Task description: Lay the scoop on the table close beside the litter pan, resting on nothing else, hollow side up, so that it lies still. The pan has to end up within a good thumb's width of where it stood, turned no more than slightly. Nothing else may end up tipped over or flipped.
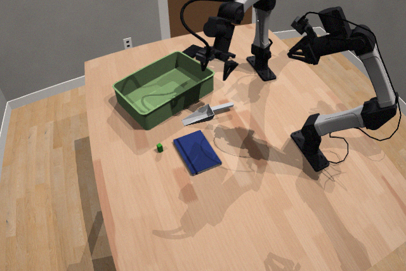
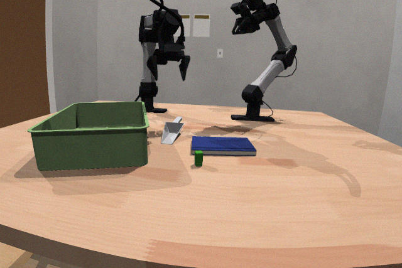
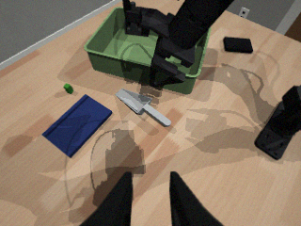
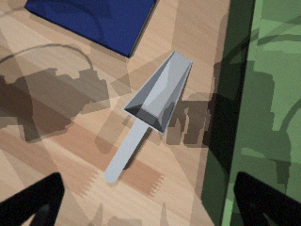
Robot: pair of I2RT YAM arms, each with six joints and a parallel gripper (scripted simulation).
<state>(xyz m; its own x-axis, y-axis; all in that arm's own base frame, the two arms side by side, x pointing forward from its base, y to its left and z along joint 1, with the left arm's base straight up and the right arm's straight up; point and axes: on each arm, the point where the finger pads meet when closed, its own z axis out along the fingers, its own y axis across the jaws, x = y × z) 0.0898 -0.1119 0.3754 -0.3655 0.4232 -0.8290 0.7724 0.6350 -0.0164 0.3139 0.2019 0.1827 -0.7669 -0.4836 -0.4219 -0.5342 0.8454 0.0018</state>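
The grey scoop (image 1: pixel 196 117) (image 2: pixel 171 134) (image 3: pixel 134 101) (image 4: pixel 162 89) lies on the table beside the long side of the green litter pan (image 1: pixel 148 121) (image 2: pixel 90 148) (image 3: pixel 113 68) (image 4: pixel 237 71), hollow side up, with a narrow gap between them. Its handle points away from the exterior camera. The pan stands upright. My right gripper (image 1: pixel 214 74) (image 2: pixel 169 80) (image 4: pixel 149 181) is wide open and empty, above the table near the pan's corner and clear of the scoop. My left gripper (image 1: pixel 288 54) (image 2: pixel 233 32) (image 3: pixel 150 180) is slightly open and empty, high up and far from the scoop.
A blue notebook (image 1: pixel 196 153) (image 2: pixel 223 143) (image 3: pixel 77 124) (image 4: pixel 94 24) lies flat near the scoop's bowl end. A small green block (image 1: pixel 159 147) (image 2: pixel 198 158) (image 3: pixel 69 88) stands beside it. A flat black object (image 3: pixel 238 44) lies behind the pan.
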